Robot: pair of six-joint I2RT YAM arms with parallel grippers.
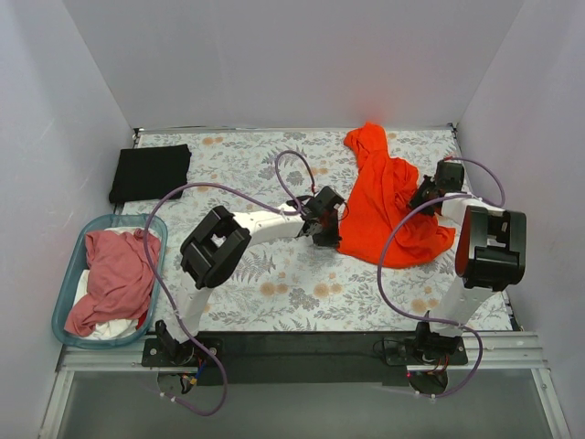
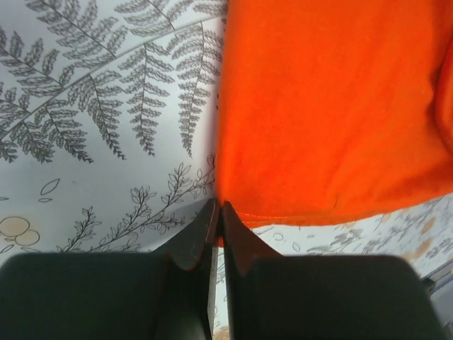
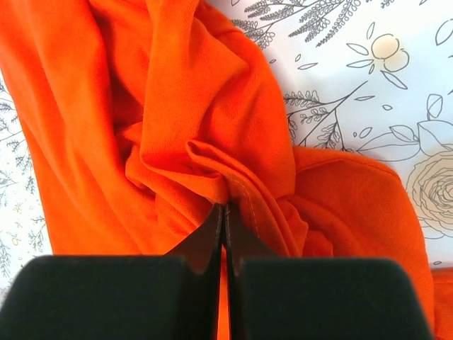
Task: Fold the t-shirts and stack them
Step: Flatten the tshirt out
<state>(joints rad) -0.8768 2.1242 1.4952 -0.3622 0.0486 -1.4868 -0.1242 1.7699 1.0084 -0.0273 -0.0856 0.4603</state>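
Observation:
The orange-red t-shirt (image 1: 388,197) lies crumpled on the flowered table at the right of centre. My left gripper (image 1: 327,230) is shut on its left hem corner (image 2: 297,113); the jaws pinch the cloth edge. My right gripper (image 1: 428,194) is shut on a bunched fold at the shirt's right side (image 3: 212,142). A folded black t-shirt (image 1: 151,172) lies at the far left of the table. A dusty pink t-shirt (image 1: 119,274) lies on a white one (image 1: 114,327) in the teal basket (image 1: 71,288).
The teal basket stands off the table's left edge. The flowered tablecloth (image 1: 274,274) covers the table between white walls. Purple cables (image 1: 292,169) loop over both arms. A black rail (image 1: 302,347) runs along the near edge.

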